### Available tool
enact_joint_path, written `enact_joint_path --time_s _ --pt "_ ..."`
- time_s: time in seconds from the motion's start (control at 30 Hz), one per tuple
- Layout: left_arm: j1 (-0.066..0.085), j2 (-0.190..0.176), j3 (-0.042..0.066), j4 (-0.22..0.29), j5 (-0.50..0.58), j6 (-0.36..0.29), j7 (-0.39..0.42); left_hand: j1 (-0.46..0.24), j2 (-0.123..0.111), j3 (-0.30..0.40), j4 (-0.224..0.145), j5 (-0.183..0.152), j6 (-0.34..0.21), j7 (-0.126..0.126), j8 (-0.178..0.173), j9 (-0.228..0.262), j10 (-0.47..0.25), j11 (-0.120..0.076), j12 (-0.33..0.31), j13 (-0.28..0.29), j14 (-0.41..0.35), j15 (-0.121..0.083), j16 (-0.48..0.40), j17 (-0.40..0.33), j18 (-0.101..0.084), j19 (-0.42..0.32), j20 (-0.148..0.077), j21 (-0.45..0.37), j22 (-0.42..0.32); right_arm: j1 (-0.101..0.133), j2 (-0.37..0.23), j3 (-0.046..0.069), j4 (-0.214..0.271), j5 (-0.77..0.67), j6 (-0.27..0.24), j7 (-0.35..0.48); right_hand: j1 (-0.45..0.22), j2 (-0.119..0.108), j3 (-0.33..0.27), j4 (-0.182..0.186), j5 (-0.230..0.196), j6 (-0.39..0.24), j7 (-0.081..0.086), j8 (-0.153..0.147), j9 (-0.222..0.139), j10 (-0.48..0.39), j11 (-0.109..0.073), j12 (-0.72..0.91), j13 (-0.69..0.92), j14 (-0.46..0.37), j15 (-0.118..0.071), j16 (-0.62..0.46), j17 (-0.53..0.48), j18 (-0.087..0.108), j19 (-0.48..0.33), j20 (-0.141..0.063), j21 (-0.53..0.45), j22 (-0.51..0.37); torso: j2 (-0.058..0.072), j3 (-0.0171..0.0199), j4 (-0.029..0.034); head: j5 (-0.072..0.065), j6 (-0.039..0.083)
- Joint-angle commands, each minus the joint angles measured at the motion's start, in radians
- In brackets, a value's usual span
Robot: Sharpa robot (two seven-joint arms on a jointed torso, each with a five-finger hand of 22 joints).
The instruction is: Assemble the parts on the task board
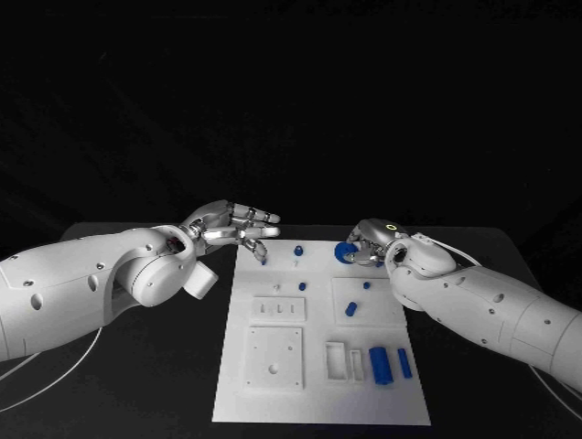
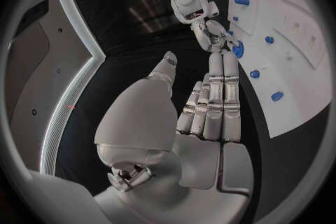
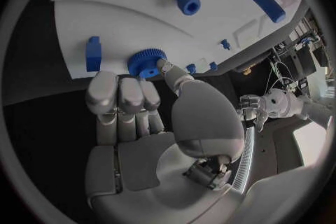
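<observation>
Two hands work at the far end of the task board [image 1: 320,402], which serves as the landmark for everything else. At its far left corner the left hand [image 1: 231,226] hovers with its fingers apart and nothing in them, fingertips pointing in over the board's edge. Just inside that corner a small blue peg [image 1: 299,250] stands in the board, with a smaller blue piece [image 1: 300,262] below it. Toward the board's near right corner two blue cylinders [image 1: 380,365] lie side by side. At the far right corner the right hand [image 1: 374,243] holds a blue gear [image 3: 145,62], ribbed round its rim, pinched between thumb and fingers right at the board's surface.

Most of the risk sits with that gear. The pinch looks shallow, on the rim alone, so the gear could tip or slip as it is pressed down, and a tilted gear would jam on its seat rather than drop home. I cannot tell whether it is already seated. The idle left hand is close to the standing peg; a careless sweep inward could knock it loose.
</observation>
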Motion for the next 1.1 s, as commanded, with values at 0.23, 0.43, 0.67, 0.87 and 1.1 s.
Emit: enact_joint_path --time_s 0.23,0.43,0.67,0.87,1.1 --pt "0.0 0.0 0.001 0.0 -0.009 0.012 -0.003 0.0 0.018 -0.007 -0.017 -0.004 -0.004 0.002 -0.002 -0.001 -0.005 0.001 0.001 0.0 -0.002 0.003 0.007 0.001 0.012 -0.004 0.0 0.004 0.001 -0.018 -0.018 -0.003 0.096 -0.051 -0.007 -0.1 -0.013 0.011 -0.008 0.006 -0.018 0.079 -0.035 0.002 0.009 0.007 -0.003 0.001 0.027 -0.003 -0.009 -0.005 -0.005 -0.01 0.037 -0.008 0.006 0.13 -0.001 -0.0014 0.0007 0.0 0.005" --pt "0.0 0.0 0.001 0.0 -0.01 0.01 -0.006 0.0 0.035 -0.018 -0.034 -0.004 -0.005 0.002 -0.003 -0.002 -0.004 0.001 0.0 0.0 -0.003 0.002 0.008 0.001 0.012 -0.005 0.0 0.006 0.002 -0.018 -0.027 0.01 0.161 -0.08 -0.07 -0.144 -0.01 0.005 -0.002 0.007 -0.02 0.084 -0.036 0.002 0.009 0.01 -0.004 -0.002 0.025 -0.003 -0.011 -0.009 -0.012 -0.011 0.038 -0.01 0.01 0.131 -0.002 -0.0022 0.0012 0.0 0.008" --pt "0.0 -0.005 0.001 0.001 -0.011 0.007 -0.009 0.0 0.042 -0.024 -0.045 -0.004 -0.003 0.002 -0.002 -0.001 -0.004 0.001 0.001 0.0 -0.003 0.002 0.009 0.001 0.012 -0.006 0.0 0.008 0.003 -0.018 -0.03 0.016 0.237 -0.112 -0.097 -0.151 -0.006 -0.005 0.011 0.011 -0.022 0.085 -0.036 0.002 0.008 0.011 -0.004 -0.004 0.025 -0.003 -0.011 -0.01 -0.016 -0.013 0.04 -0.01 0.019 0.133 -0.001 -0.0027 0.0001 0.005 0.011" --pt "0.0 -0.006 0.001 0.001 -0.011 0.006 -0.009 0.0 0.042 -0.024 -0.045 -0.004 -0.003 0.002 -0.002 -0.001 -0.004 0.001 0.001 0.0 -0.003 0.002 0.009 0.001 0.012 -0.006 0.0 0.008 0.003 -0.019 -0.006 0.015 0.253 -0.12 -0.086 -0.141 -0.003 -0.02 0.009 0.034 -0.029 0.082 -0.036 0.002 0.007 0.012 -0.003 -0.006 0.025 -0.003 -0.01 -0.01 -0.019 -0.014 0.04 -0.01 0.021 0.134 0.001 -0.0022 0.0019 0.007 0.016" --pt "0.0 -0.005 0.001 0.002 -0.011 0.006 -0.009 0.0 0.042 -0.024 -0.045 -0.004 -0.003 0.002 -0.002 -0.001 -0.004 0.001 0.001 0.0 -0.003 0.002 0.009 0.001 0.012 -0.006 0.0 0.008 0.003 -0.02 0.031 -0.004 0.237 -0.126 -0.086 -0.131 -0.003 -0.02 0.008 0.036 -0.025 0.081 -0.036 0.002 0.007 0.012 -0.003 -0.006 0.026 -0.003 -0.01 -0.009 -0.019 -0.015 0.041 -0.01 0.025 0.135 0.001 -0.0027 0.0028 0.011 0.015"
